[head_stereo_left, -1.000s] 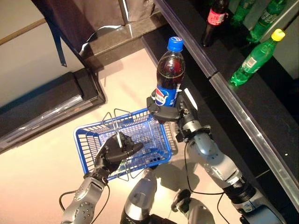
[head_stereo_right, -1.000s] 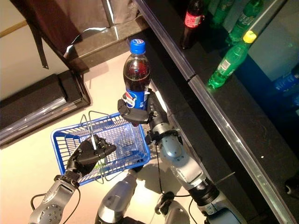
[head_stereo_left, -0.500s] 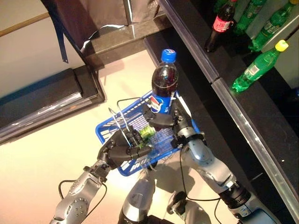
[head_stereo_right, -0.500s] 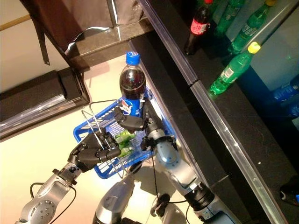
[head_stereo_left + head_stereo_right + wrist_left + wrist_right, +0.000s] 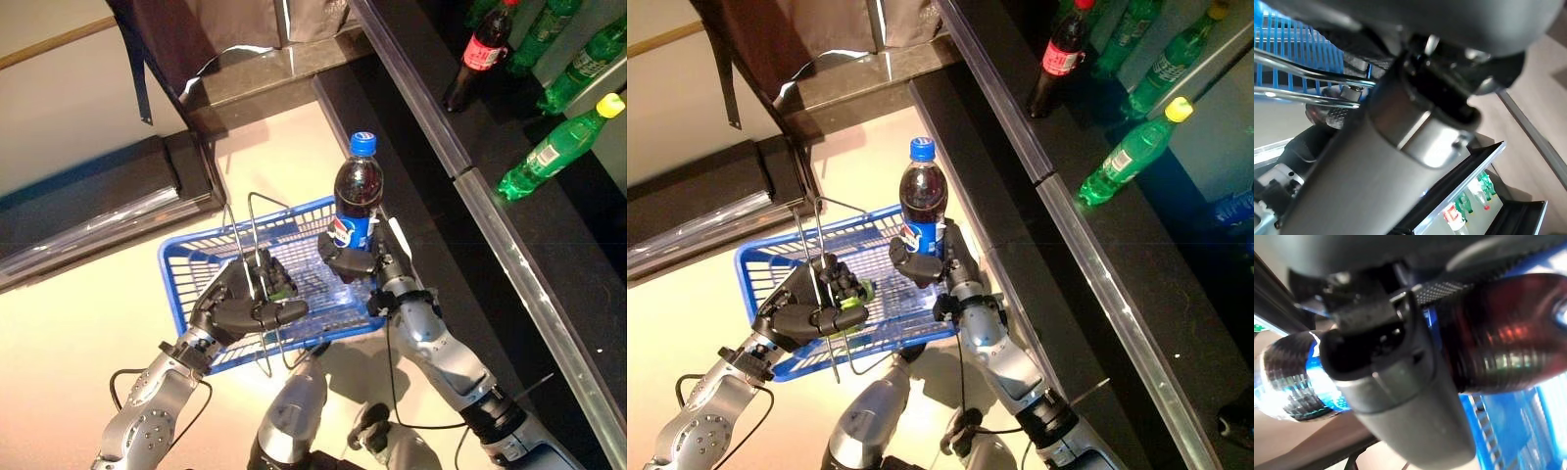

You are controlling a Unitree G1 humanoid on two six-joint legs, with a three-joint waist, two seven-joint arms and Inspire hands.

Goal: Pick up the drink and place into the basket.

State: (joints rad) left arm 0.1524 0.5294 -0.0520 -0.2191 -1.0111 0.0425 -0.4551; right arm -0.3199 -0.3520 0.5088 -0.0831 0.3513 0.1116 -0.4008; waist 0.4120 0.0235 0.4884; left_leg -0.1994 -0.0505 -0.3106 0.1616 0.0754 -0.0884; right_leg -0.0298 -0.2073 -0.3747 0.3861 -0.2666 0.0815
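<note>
My right hand (image 5: 361, 266) is shut on a dark cola bottle (image 5: 357, 203) with a blue cap and blue label, held upright over the right end of the blue basket (image 5: 196, 264). The bottle's dark ribbed body also shows in the right wrist view (image 5: 1498, 328). My left hand (image 5: 235, 302) is shut on the basket's thin wire handles (image 5: 257, 235) and holds the basket up in front. A green drink (image 5: 854, 294) lies inside the basket by my left hand.
A dark shelf (image 5: 529, 245) with a metal front rail runs along the right, with green bottles (image 5: 558, 147) and a red-labelled cola bottle (image 5: 472, 54) on it. A dark low platform (image 5: 98, 211) lies at the left, with dark cloth (image 5: 196, 39) behind it.
The bottle has come lower over the basket's right end. The basket and my left hand have come up higher, and the camera has moved a little.
</note>
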